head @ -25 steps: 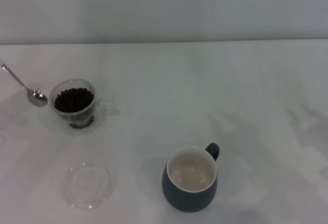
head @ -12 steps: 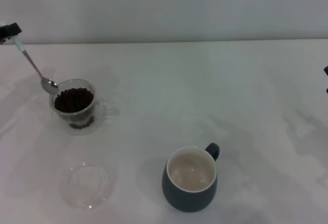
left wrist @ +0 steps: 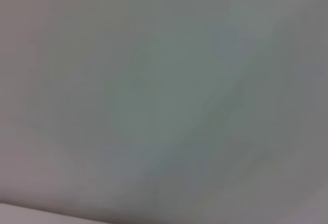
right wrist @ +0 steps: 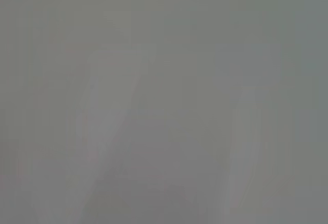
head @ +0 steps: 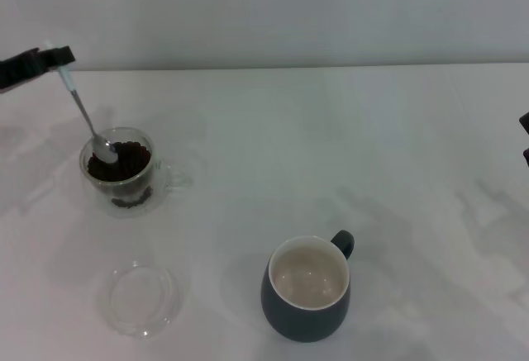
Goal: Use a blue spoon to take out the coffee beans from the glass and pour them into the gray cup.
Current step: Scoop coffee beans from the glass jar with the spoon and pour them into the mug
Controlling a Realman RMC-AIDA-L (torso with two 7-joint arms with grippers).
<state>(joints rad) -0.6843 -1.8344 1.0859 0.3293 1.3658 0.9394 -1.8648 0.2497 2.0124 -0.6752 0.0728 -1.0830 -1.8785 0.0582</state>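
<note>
Left gripper (head: 51,55), closed on the blue spoon (head: 86,119), bowl dipped among coffee beans (head: 124,163) in the glass (head: 118,171) at table left; gray cup (head: 307,290) empty, near edge; 0 scoops transferred.

Right hand (head: 525,134) mostly beyond frame edge

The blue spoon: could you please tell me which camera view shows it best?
The head view: the blue spoon hangs from the left gripper, its bowl dipped into the glass of coffee beans. Both wrist views show only blank grey, no spoon.
</note>
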